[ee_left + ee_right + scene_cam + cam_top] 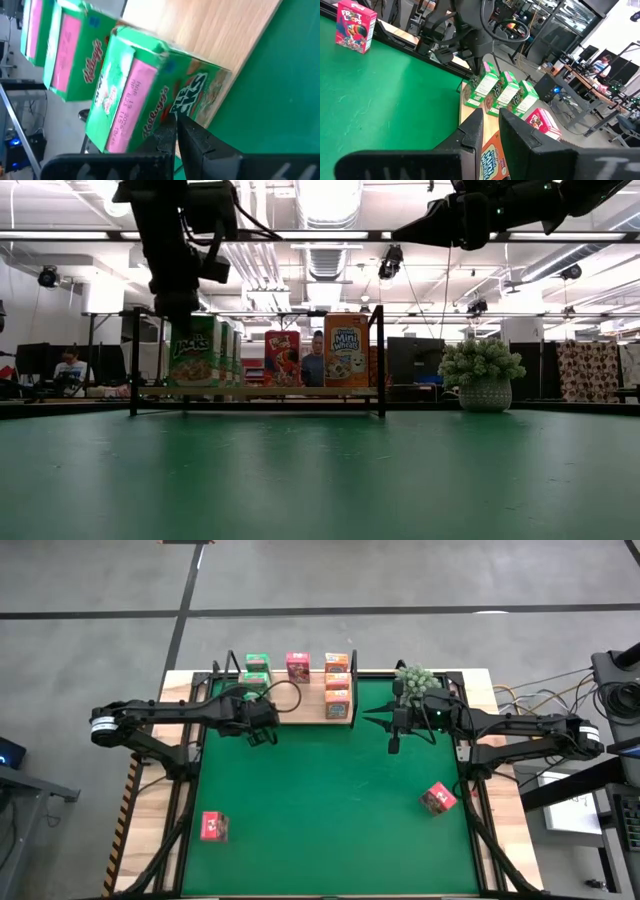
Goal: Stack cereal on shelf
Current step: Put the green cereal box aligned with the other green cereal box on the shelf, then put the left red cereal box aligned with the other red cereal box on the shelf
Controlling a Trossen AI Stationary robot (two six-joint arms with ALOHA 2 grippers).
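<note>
the shelf (305, 700) runs with its long axis along the far edge of the green mat (330, 800), left of that edge's middle. on it the cereal stands upright with printed fronts toward the mat's near edge: three green boxes (256, 671) at the shelf's left end in a file from front to back, one pink-red box (298, 666) at the middle, three orange boxes (337, 686) at the right end. two more pink-red boxes sit off the shelf: one (214, 826) near the mat's near left corner, one (438, 799) by its right edge.

the low view shows the fronts (345, 350) and black wire brackets (380, 360); the high view shows box tops and some printed fronts, and gives the two loose boxes. the left wrist view shows the green boxes' pink tops (125, 105).

the left gripper (262, 718) hangs just in front of the nearest green box, fingers pressed together, holding nothing. the right gripper (394, 744) hovers over the mat near the far right corner beside a potted plant (414, 680), fingers (470, 131) nearly together with a narrow gap, empty.
</note>
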